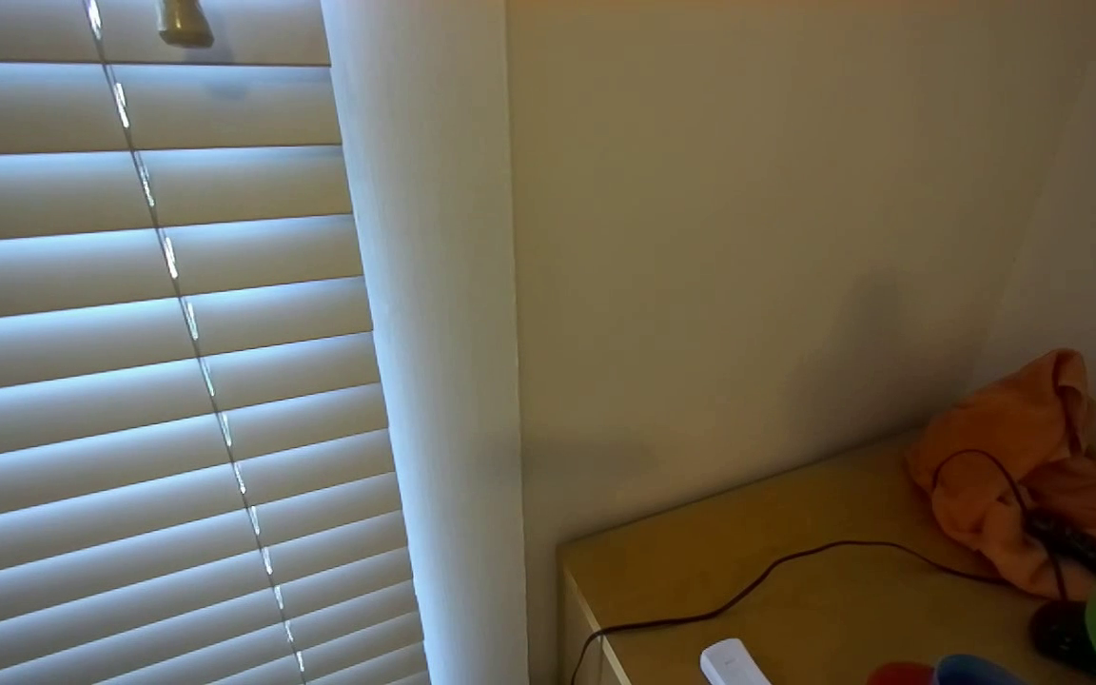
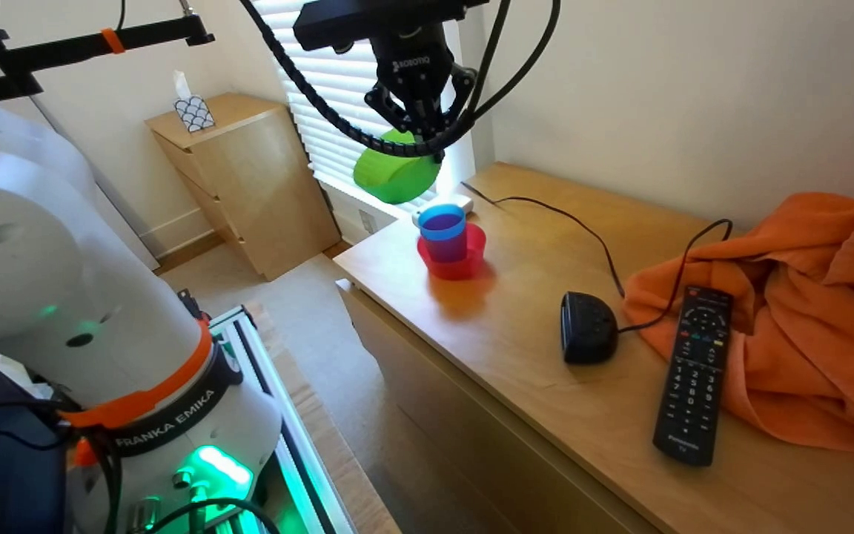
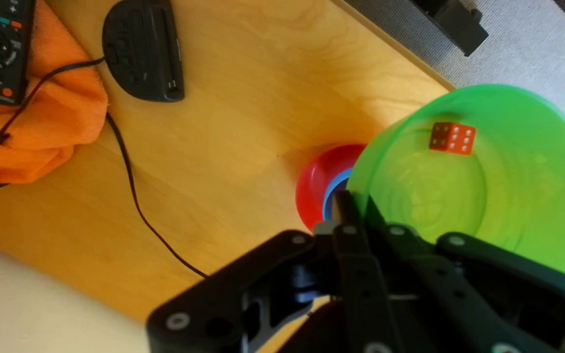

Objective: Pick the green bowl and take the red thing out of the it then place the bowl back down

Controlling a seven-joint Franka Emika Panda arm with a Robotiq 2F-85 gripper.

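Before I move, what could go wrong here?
The gripper pinches the green bowl only by its rim, so it might twist or slip. In the wrist view, the bowl overlaps the edge of the dresser; tilting could send the red die over. It also hides part of the blue cup and red bowl; lowering might hit them.
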